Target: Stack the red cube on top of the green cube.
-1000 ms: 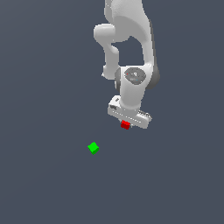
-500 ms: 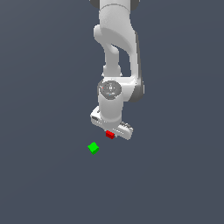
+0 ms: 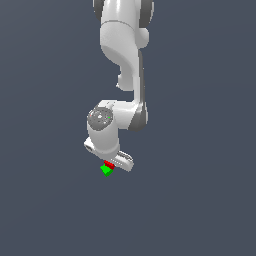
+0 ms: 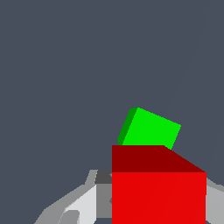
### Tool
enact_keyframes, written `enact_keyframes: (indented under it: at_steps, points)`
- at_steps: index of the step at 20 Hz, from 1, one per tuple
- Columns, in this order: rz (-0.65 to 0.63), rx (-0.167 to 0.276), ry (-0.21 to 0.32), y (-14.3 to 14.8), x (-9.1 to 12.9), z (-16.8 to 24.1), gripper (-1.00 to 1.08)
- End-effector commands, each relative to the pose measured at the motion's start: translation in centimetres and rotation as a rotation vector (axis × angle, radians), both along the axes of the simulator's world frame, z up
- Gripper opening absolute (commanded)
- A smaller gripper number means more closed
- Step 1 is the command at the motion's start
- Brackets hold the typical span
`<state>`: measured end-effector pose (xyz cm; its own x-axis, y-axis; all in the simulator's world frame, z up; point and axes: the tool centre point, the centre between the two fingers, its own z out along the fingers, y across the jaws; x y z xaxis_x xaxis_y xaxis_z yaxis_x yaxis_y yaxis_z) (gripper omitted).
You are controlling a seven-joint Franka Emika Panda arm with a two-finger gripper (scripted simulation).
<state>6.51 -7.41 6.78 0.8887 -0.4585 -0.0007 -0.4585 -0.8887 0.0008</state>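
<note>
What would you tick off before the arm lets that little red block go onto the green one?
1. Red cube held in the gripper: ok; grey fingers flank it in the wrist view.
2. Green cube in sight: ok, it shows just past the red cube's edge.
3. Red cube centred over the green one: cannot tell; they overlap in both views, but the wrist view shows the green cube offset and turned relative to the red.
4. Cubes touching or a gap left between them: cannot tell.
5. Green cube resting flat: ok, as far as visible.
</note>
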Motion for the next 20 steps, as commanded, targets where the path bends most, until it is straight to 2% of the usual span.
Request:
enact_keyframes:
  at_steps: [1,10,11,20]
  points:
    - [0.002,0.000,-0.001,-0.9,0.7,-0.2,-1.00]
    - [0.002,0.000,-0.001,-2.2,1.5,-0.6,-1.00]
    - [0.002,0.000,-0.001,-2.2,1.5,-0.6,1.00]
    - [0.002,0.000,-0.001,-2.2,1.5,-0.6,1.00]
